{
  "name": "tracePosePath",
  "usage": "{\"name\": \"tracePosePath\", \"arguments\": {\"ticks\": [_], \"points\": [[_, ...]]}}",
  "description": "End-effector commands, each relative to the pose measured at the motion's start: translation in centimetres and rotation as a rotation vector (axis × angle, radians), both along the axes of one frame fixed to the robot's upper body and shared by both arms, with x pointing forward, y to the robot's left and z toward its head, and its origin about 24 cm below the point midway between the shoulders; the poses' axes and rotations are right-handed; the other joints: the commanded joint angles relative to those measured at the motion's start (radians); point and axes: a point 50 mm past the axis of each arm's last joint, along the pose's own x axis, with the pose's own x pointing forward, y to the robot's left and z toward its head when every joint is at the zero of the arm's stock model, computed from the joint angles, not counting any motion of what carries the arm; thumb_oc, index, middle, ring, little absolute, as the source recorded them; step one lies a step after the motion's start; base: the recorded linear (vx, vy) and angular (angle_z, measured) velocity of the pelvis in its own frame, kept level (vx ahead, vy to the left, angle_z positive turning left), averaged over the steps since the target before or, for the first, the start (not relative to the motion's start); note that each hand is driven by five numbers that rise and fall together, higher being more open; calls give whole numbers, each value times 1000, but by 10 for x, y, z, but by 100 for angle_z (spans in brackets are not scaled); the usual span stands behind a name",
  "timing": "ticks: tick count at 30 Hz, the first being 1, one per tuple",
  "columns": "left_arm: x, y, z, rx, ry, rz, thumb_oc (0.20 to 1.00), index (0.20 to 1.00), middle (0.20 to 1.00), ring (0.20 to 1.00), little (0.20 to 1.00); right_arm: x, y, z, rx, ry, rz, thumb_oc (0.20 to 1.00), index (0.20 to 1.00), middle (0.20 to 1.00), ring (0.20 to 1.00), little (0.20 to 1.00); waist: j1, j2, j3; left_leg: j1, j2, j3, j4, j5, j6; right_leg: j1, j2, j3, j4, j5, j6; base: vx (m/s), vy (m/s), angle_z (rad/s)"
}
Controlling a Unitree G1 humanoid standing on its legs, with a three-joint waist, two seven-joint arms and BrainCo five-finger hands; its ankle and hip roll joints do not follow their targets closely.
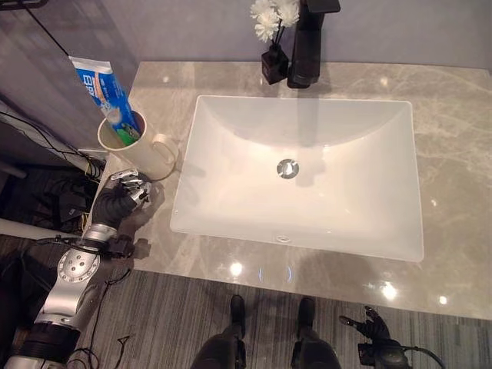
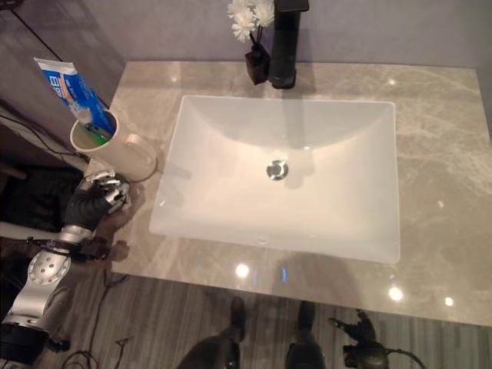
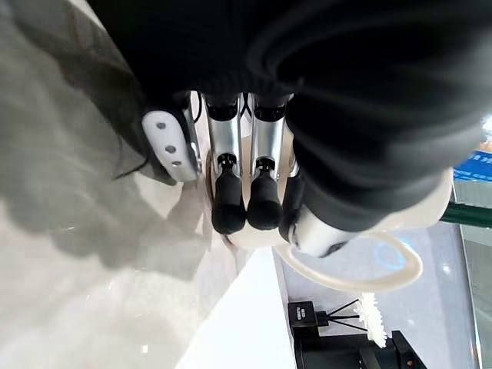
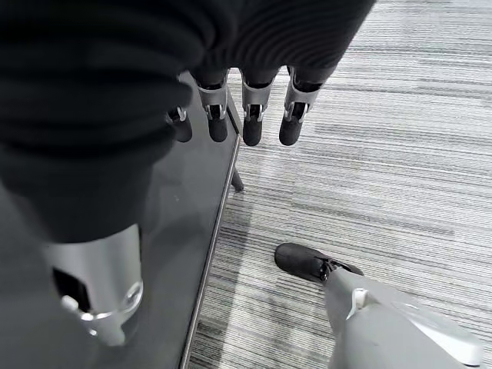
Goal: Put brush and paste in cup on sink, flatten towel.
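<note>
Left eye view: a cream cup (image 1: 131, 147) is seen at the left edge of the marbled grey counter (image 1: 453, 138), just beside the white rectangular sink (image 1: 307, 173). A blue-and-white toothpaste tube (image 1: 106, 91) stands tilted in the cup, and something green beside it is taken to be the brush, though it is too small to be sure. No towel can be made out.

The left robot hand (image 1: 127, 188) is held just in front of the cup, near its looped handle (image 3: 361, 265); its fingers (image 3: 228, 201) are seen curled closed in the left wrist view, with nothing held. The right robot hand (image 4: 246, 115) hangs low over the striped floor (image 4: 369, 154), fingers loosely extended and empty.

The cup is judged to be ceramic: stiff, smooth, fairly heavy and breakable, with a slippery glazed wall. It would best be taken round the body or by the handle. The tube is judged light, soft and top-heavy, easily tipped if the cup is nudged. The counter looks polished and hard, so sliding is likely. A black tap (image 1: 307, 46) and a small vase of white flowers (image 1: 273, 38) stand behind the sink.
</note>
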Motion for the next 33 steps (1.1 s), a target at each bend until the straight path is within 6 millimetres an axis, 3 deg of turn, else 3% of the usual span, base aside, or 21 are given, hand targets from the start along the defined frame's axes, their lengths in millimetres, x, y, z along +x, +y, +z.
{"name": "tracePosePath", "arguments": {"ticks": [1,10,12,25,33], "points": [[8,3,-19,-24,57,70,200,200,200,200,200,18,-5,11,-61,-44,59,1000,1000,1000,1000,1000,-24,8,26,1,23,30,2,25,-27,-7,-21,42,33,74,33,0,4,-5],[22,9,-10,-53,25,131,200,200,200,200,200,27,4,13,-73,-53,151,1000,1000,1000,1000,1000,-33,-6,35,-11,24,43,2,23,-26,-22,-17,51,28,82,35,-2,2,-5],[27,12,-4,-51,8,150,200,200,200,200,200,30,7,15,-93,-48,218,1000,1000,1000,1000,1000,-37,-10,40,-13,24,43,2,22,-26,-27,-16,55,29,83,35,0,0,0],[48,23,41,35,-87,176,200,200,200,200,200,33,11,15,-87,-51,234,1000,1000,1000,1000,1000,-48,-10,50,-7,26,65,2,18,-25,-37,-13,71,29,87,39,3,4,-4],[55,22,56,49,-120,181,200,200,200,200,200,34,11,15,-91,-48,248,1000,1000,1000,1000,1000,-54,-12,50,1,29,82,2,12,-25,-42,-9,88,24,91,39,3,3,-7]]}}
